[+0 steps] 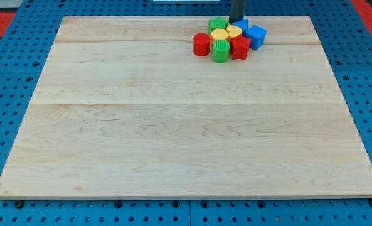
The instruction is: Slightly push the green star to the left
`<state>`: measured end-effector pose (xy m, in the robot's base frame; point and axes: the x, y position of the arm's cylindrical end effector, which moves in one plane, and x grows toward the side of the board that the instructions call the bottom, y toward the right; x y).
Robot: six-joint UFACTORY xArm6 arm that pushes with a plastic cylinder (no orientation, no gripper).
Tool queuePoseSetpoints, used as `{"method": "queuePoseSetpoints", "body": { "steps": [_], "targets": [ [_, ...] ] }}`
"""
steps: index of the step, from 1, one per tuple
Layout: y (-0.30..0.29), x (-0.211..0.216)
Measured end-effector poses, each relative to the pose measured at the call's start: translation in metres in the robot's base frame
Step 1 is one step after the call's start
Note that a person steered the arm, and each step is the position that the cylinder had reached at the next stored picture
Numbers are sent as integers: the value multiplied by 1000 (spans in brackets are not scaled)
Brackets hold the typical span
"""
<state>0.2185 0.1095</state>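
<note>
The green star (217, 25) lies at the top left of a tight cluster of blocks near the board's top edge. My tip (236, 21) stands just to the star's right, at the cluster's top, against a blue block (241, 26). Below the star lie two yellow blocks (220, 34), one of them heart-shaped (233, 31). A red cylinder (201, 44), a green cylinder (220, 52) and a red block (239, 48) form the cluster's lower row. A blue cube (256, 37) sits at its right.
The wooden board (173, 125) rests on a blue perforated surface (10, 75). The board's top edge runs close behind the cluster.
</note>
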Motion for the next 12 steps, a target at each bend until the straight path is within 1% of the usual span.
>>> {"method": "queuePoseSetpoints", "body": {
  "steps": [3, 5, 9, 12],
  "targets": [
    [17, 7],
    [-3, -7],
    [-9, -7],
    [-24, -9]
  ]
}}
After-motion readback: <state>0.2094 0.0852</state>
